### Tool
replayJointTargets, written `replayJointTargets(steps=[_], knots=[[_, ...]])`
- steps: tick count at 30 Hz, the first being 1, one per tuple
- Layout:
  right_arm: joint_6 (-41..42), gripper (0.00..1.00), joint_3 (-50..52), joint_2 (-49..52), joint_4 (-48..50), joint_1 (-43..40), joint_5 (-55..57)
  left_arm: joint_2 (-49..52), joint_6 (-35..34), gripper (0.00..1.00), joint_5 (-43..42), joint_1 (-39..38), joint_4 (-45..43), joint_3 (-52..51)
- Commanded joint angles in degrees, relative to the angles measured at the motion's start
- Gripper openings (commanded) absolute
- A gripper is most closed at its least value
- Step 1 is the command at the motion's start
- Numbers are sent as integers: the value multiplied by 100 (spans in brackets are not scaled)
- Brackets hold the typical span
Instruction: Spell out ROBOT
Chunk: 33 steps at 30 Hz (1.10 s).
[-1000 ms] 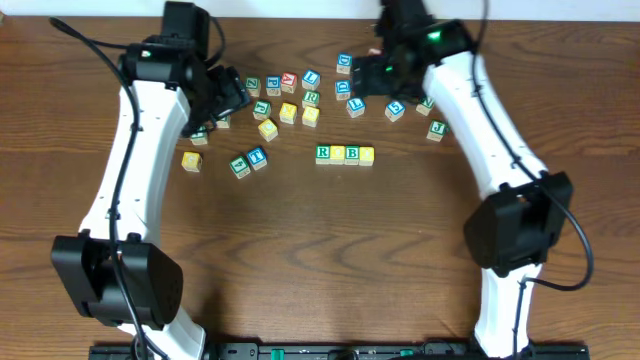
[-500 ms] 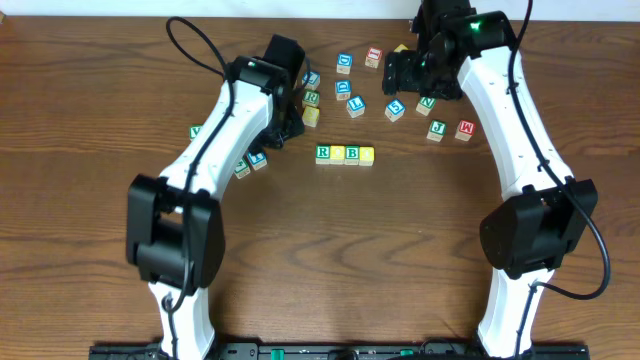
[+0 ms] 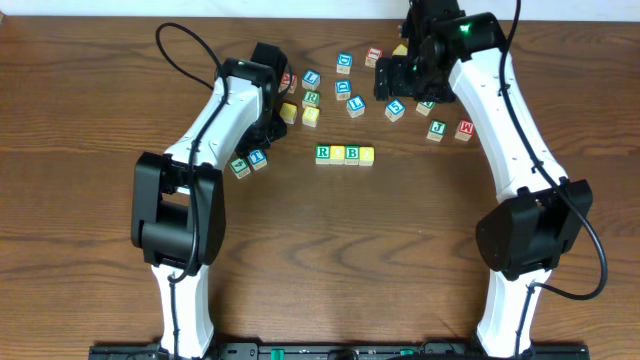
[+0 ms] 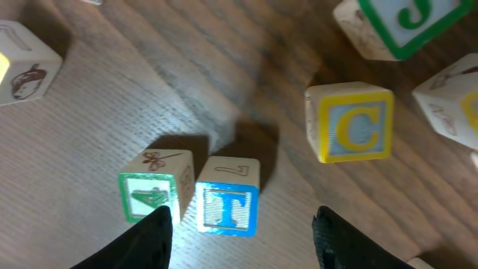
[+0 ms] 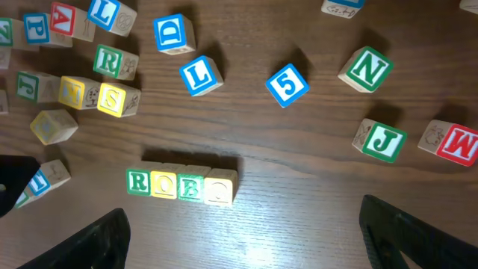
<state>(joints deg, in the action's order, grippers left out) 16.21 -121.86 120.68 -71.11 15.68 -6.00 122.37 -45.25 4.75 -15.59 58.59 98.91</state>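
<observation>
A row of four blocks reading R, O, B, O [image 3: 345,153] lies mid-table and also shows in the right wrist view [image 5: 181,184]. A blue T block [image 3: 258,158] lies left of the row, touching a green-edged block [image 3: 240,166]. In the left wrist view the T block [image 4: 228,203] sits just ahead of my open, empty left gripper [image 4: 240,224], between the lines of its two fingers. In the overhead view the left gripper [image 3: 264,128] hangs just behind the T. My right gripper [image 5: 243,224] is open and empty, high above the back right blocks [image 3: 398,80].
Loose blocks are scattered behind the row: yellow C [image 4: 351,123], blue L [image 5: 200,75], blue 5 [image 5: 287,84], green N [image 5: 366,69], green J [image 5: 382,140], red M [image 5: 455,143], blue D [image 5: 173,33], yellow S [image 5: 116,99], green R [image 5: 110,63].
My left arm swung from the far left into the block cluster, then drew back toward the T block. My right arm shifted right, then slightly left. The row has not moved.
</observation>
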Motion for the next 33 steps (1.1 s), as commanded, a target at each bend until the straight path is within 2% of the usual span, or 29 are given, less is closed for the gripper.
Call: replayJointTargets(steps=[1,33], knots=[[-63,93,-103,-144,-7,46,7,59,-122,54,81,-94,-90,-61],[-175,94,-103,-142,-55,59,13,282,-376,52,195,-83,-31,-249]])
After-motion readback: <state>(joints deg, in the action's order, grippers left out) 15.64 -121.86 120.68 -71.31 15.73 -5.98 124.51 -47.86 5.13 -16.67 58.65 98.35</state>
